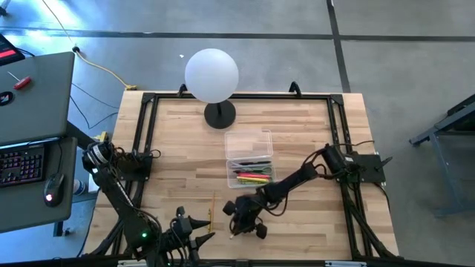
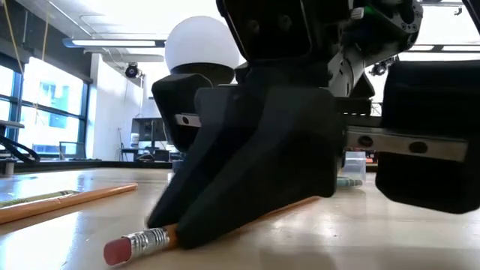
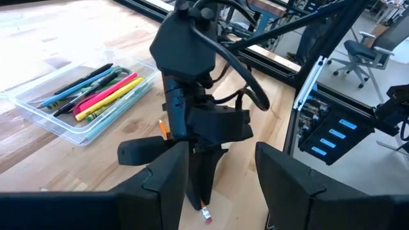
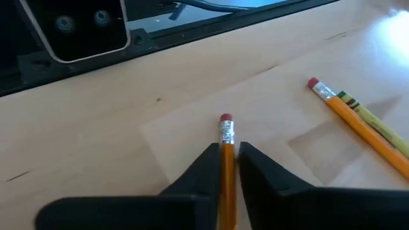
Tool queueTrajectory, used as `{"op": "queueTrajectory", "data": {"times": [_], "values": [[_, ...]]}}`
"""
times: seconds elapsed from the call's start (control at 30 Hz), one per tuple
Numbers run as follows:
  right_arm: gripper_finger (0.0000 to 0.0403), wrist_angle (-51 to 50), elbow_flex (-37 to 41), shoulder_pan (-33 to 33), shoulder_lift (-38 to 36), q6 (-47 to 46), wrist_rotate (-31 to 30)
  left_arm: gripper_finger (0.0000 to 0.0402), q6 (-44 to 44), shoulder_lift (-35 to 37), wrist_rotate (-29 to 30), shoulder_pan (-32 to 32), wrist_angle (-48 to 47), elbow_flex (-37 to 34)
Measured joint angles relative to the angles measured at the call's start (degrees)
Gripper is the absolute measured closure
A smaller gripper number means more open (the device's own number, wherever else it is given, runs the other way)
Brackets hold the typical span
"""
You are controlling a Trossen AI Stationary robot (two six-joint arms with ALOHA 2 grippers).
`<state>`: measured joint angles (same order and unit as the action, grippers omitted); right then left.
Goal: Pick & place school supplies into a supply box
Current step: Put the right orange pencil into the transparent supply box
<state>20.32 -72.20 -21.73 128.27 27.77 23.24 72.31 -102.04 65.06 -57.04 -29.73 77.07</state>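
- At the left front edge of the pale wooden table [image 1: 178,170] we see the left gripper [image 1: 194,230] hanging idle, its dark matte jaws standing wide with nothing between them.
- Just beside it lie one more pencil and a crayon, thin, yellow-orange and close together; from above we can hardly tell one from the other.
- Right of these, the right gripper [image 4: 230,153] is down at the tabletop, its blocky black fingers [image 2: 255,180] pressed narrow against both sides of an orange pencil [image 4: 227,160] with a ribbed metal ferrule and a pink eraser tip [image 2: 118,250].
- Most of that pencil's shaft is hidden behind the fingers.
- Just beyond, in the table's middle, stands the supply box [image 1: 249,157], clear glossy plastic and rectangular, holding yellow, red, green and dark pens [image 3: 102,92]; its clear edges are hard to trace.
- Behind it, a smooth white globe lamp [image 1: 212,74] rises from a round black base.
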Motion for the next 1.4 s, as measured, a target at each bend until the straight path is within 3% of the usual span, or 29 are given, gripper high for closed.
{"op": "queueTrajectory", "data": {"times": [0.3,0.47,0.73,0.9,1.03,1.4], "values": [[0.0312,-0.39,-0.06,0.47,0.02,-1.00,-1.68,0.0188,0.11,0.00,-0.02,0.02,0.13,0.00],[0.0318,0.11,-0.07,1.19,0.16,2.07,3.94,0.0188,0.54,0.00,-0.04,0.02,0.20,-0.01],[0.0331,1.34,-0.01,1.35,1.33,1.88,5.73,0.0188,1.46,0.00,0.11,0.02,0.19,0.01],[0.0332,12.14,-0.20,2.09,7.70,-1.17,11.71,0.0188,1.50,0.00,0.44,0.02,0.16,0.00],[0.0332,18.03,-0.20,2.20,9.85,-3.04,11.99,0.0188,1.64,0.00,0.56,0.02,0.20,0.00],[0.0332,13.38,-0.24,3.57,9.88,-2.27,9.03,0.0188,1.68,0.00,1.44,0.02,0.17,0.01]]}}
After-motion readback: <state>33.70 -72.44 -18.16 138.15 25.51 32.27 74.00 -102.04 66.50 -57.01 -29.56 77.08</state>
